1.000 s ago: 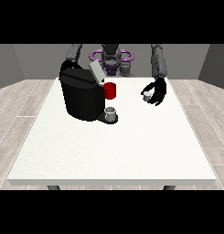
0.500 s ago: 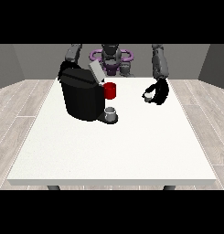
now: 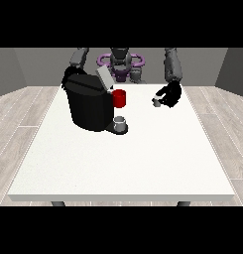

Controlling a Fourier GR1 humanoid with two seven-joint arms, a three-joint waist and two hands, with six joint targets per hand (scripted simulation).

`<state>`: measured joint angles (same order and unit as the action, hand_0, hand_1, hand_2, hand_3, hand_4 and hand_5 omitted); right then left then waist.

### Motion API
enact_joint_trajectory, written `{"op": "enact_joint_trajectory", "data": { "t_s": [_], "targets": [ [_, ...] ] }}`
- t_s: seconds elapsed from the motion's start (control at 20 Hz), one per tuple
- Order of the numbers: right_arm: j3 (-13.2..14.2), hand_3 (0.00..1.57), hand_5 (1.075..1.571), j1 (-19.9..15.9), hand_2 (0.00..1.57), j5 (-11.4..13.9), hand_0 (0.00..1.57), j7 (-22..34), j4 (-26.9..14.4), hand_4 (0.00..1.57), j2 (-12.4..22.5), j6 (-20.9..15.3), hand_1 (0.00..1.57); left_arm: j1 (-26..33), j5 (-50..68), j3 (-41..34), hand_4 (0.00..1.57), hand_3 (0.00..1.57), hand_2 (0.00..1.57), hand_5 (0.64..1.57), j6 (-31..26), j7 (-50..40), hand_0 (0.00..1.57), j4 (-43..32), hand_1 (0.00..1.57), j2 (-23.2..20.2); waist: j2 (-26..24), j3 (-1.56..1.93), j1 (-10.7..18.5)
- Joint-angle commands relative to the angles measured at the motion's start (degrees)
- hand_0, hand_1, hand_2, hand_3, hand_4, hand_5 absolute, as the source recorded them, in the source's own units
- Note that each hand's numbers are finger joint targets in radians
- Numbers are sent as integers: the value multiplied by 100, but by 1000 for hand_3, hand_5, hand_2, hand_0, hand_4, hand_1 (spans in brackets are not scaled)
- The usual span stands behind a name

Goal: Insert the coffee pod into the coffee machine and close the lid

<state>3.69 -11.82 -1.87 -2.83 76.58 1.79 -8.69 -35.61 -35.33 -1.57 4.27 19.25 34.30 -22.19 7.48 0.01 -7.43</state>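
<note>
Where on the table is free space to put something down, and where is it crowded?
The table's whole near half, in front of the coffee machine, is bare. So is the strip between the red part and the hand at the view's right. It is crowded round the machine, its cup and that hand's pod.

Worktop point(image 3: 123, 163): plain white, over a floor point(image 3: 24, 114) of pale grey wood-grain planks. Coffee machine point(image 3: 88, 104): black body, red front part point(image 3: 119, 98), light grey raised lid point(image 3: 103, 78), grey cup point(image 3: 120, 122) at its base. Hand at the view's right point(image 3: 168, 95): black, at a small pale grey coffee pod point(image 3: 156, 103).
</note>
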Motion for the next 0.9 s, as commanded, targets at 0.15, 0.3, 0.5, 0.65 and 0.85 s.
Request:
{"op": "enact_joint_trajectory", "data": {
  "t_s": [0.15,0.3,0.5,0.65,0.85],
  "targets": [
    [144,0,1571,-173,0,-14,0,-379,-509,468,77,53,0,-625,-13,50,557,1337,1362,1571,-445,-230,1289,408,1289,133,-49,0,64],
    [-13,0,1571,104,0,82,0,-508,-641,407,-105,-4,0,-789,-27,140,545,1292,1331,1571,-983,-313,1256,552,1256,-3,-334,1,74],
    [-84,0,1571,71,0,-85,0,-131,-336,497,-48,230,0,-930,-15,13,556,1288,1332,1571,-894,-389,1255,560,1255,45,-410,-1,-215],
    [-114,0,1571,-301,0,38,0,-163,-292,476,-67,54,0,-1440,52,-176,556,1288,1332,1571,-1292,-418,1255,541,1255,-353,-142,-1,-236],
    [10,0,1571,-426,0,-102,0,-387,-395,500,-63,137,0,-1842,49,-231,537,1281,1328,1571,-1339,-857,1253,611,1253,-198,-39,0,-308]
  ]
}}
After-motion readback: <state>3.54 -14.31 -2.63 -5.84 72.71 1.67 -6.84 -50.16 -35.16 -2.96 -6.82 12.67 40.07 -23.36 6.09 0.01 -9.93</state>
